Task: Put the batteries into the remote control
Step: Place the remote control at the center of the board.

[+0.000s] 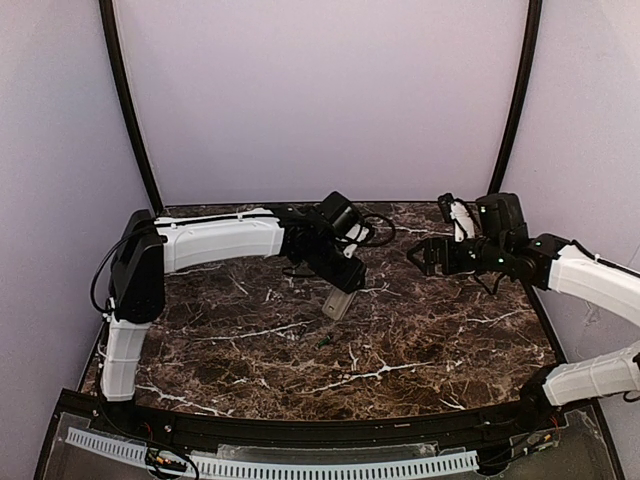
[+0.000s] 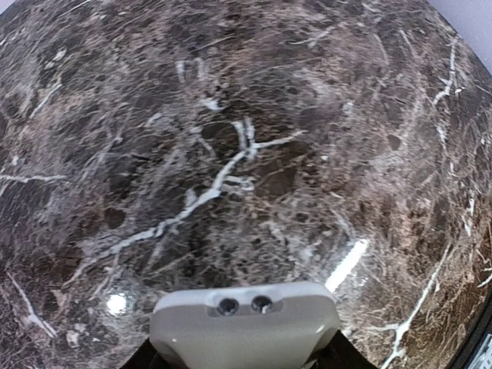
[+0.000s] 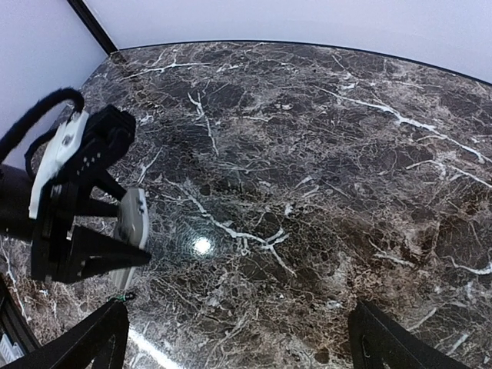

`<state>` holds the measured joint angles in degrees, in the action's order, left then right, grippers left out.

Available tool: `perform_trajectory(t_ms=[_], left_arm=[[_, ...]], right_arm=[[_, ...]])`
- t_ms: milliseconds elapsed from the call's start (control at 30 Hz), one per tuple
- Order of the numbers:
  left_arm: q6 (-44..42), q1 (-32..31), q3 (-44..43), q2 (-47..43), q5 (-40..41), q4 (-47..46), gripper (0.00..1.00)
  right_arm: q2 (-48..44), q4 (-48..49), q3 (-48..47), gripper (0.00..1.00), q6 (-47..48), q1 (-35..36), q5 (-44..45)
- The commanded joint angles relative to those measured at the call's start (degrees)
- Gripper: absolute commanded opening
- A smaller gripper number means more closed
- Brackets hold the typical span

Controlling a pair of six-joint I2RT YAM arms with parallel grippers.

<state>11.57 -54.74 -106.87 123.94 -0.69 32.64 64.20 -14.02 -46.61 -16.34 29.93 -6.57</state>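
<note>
the remote control [image 1: 337, 305] hangs over the middle of the table [image 1: 200, 360], clamped in the left gripper [image 1: 342, 286] and tilted so that one short end points down at the marble. in the left wrist view that end fills the bottom edge as a pale grey rounded slab with two small dark round openings side by side, and a dark finger [image 2: 146, 358] shows at each lower corner, pressed against the remote's sides. the left gripper is thus closed halfway on the remote, which stands between its jaws. whether the lower end touches the marble or hangs just above it i cannot tell. just toward the near edge from the remote, a tiny dark greenish battery [image 1: 325, 343] lies on the tabletop; the right wrist view shows it as a small green speck right below the held remote. it is too small to tell if it is one cell or two lying together. the left arm [image 1: 220, 240], in white casing, reaches from the left edge across to the centre, with a black cable [image 1: 378, 232] looped behind its wrist. the right gripper [image 1: 414, 256] hovers well apart from the remote, nearer the far right corner, facing toward it. its jaws are spread as wide as they go with nothing between them, and its two dark fingers [image 3: 88, 342] sit far apart at the bottom of its own view. the table is dark brown marble with white veins, backed by pale lilac walls [image 1: 320, 90].
</note>
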Motion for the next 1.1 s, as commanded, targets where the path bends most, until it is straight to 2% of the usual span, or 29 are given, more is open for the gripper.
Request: perform_trajectory(t_ms=[0, 200, 433, 633, 767, 1067], left_arm=[[0.34, 2.32, -3.17, 1.37, 1.42, 4.22, 0.3], [-0.37, 3.27, -5.53, 4.31, 2.18, 5.21, 0.31], [0.36, 3.93, -7.27, 7.28, 2.96, 5.82, 0.31], [0.91, 4.23, -7.37, 9.14, 2.72, 5.58, 0.33], [1.52, 4.55, -7.54, 10.29, 2.73, 5.68, 0.38], [1.42, 4.97, -7.61, 10.72, 1.95, 4.97, 0.6]], right_arm=[[1.13, -1.59, -2.55, 0.99, -0.2, -1.09, -1.33], [2.2, -1.79, -3.54, 0.99, -2.33, -1.24, 1.1], [4.32, -0.94, -3.7, 0.99, -2.54, -1.34, -2.33], [-0.04, 4.4, -0.27, 0.99, -0.31, -1.31, -1.65], [2.08, 2.56, -1.89, 0.99, 0.09, -1.48, -1.82], [9.31, -0.08, -6.19, 0.99, 1.81, -1.57, -6.58]])
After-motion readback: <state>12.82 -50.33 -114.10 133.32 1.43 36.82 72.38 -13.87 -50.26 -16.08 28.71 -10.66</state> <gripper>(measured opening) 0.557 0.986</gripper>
